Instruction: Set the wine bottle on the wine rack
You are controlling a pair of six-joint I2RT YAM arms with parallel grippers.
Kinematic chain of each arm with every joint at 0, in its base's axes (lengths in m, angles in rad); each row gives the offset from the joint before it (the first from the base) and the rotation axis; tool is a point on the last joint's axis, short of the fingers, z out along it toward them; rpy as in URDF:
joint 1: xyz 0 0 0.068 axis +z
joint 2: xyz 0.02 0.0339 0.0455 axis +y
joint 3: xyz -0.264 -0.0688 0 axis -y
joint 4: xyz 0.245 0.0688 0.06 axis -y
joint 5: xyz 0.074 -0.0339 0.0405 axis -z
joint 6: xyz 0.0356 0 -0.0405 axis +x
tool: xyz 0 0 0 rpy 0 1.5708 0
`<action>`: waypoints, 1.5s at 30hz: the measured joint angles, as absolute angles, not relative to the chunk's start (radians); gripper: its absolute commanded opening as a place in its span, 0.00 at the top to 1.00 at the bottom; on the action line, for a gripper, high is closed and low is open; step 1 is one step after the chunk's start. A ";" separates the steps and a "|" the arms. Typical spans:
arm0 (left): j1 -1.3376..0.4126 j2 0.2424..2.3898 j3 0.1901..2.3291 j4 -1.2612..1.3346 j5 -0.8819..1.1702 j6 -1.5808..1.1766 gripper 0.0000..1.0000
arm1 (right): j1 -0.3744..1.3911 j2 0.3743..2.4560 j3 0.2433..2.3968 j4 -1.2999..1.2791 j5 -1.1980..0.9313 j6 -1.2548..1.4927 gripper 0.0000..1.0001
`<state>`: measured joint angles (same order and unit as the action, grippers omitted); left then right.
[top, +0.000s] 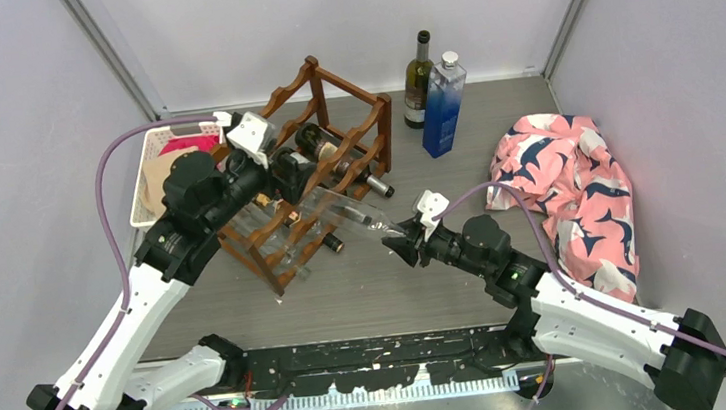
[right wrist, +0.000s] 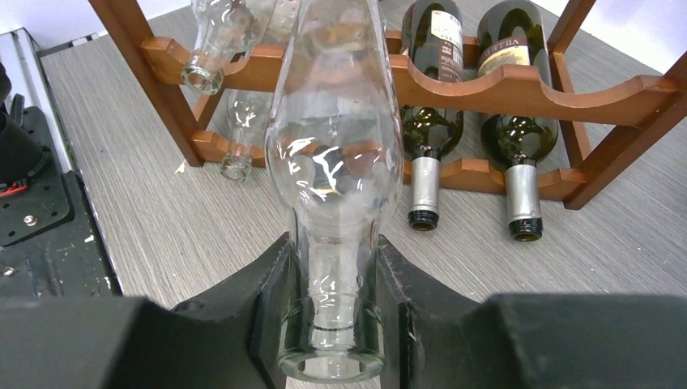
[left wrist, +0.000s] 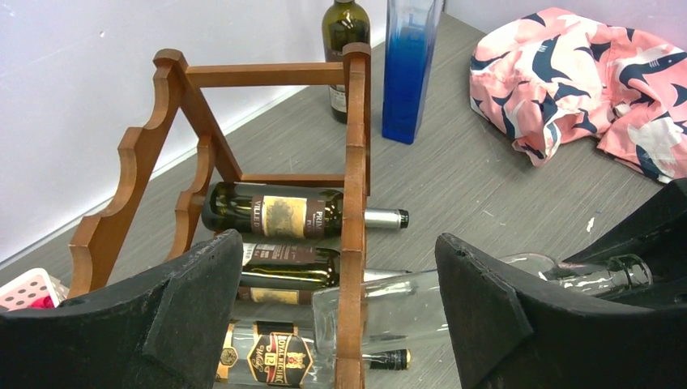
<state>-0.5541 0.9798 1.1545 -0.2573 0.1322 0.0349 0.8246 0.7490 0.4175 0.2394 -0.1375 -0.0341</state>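
Grey table (top: pixel 398 292) carrying the wine rack (top: pixel 348 86), a reddish-brown open wooden frame with scalloped rails, taken here as the reference. Right of the rack, well apart: a crumpled pink patterned cloth (top: pixel 569 195). Left of the rack, just beside it: a white basket (top: pixel 150 170). Behind and to the right of the rack: an upright blue bottle (top: pixel 443 107) and a dark green bottle (top: pixel 417 79), side by side. Inside the rack: several dark bottles (right wrist: pixel 429 138) lying with necks outward. The clear wine bottle (right wrist: pixel 336 154) lies tilted, its body entering the rack's front over a rail, its neck projecting outward. The right gripper (top: pixel 403 243), in front of the rack, is clamped on that neck. The left gripper (left wrist: pixel 336 239), above the rack, has jaws spread wide, holding nothing
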 measured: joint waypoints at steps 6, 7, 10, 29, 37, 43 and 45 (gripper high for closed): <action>-0.554 0.974 1.143 -0.240 0.117 0.044 0.12 | 0.841 0.783 0.393 0.297 -0.120 -0.038 0.99; -0.554 0.973 1.140 -0.237 0.113 0.048 0.12 | 0.844 0.789 0.390 0.307 -0.116 -0.039 0.99; -0.554 0.969 1.132 -0.235 0.095 0.062 0.12 | 0.854 0.807 0.385 0.334 -0.104 -0.044 0.99; -0.554 0.944 1.108 -0.212 0.052 0.088 0.12 | 0.949 0.999 0.376 0.561 0.016 -0.078 0.99; -0.552 0.942 1.103 -0.204 0.045 0.096 0.12 | 0.981 1.131 0.376 0.716 0.062 -0.097 0.99; -0.548 0.937 1.092 -0.196 0.035 0.112 0.12 | 0.999 1.229 0.385 0.827 0.087 -0.108 0.99; -0.547 0.935 1.090 -0.192 0.031 0.113 0.12 | 1.005 1.263 0.391 0.865 0.093 -0.112 0.99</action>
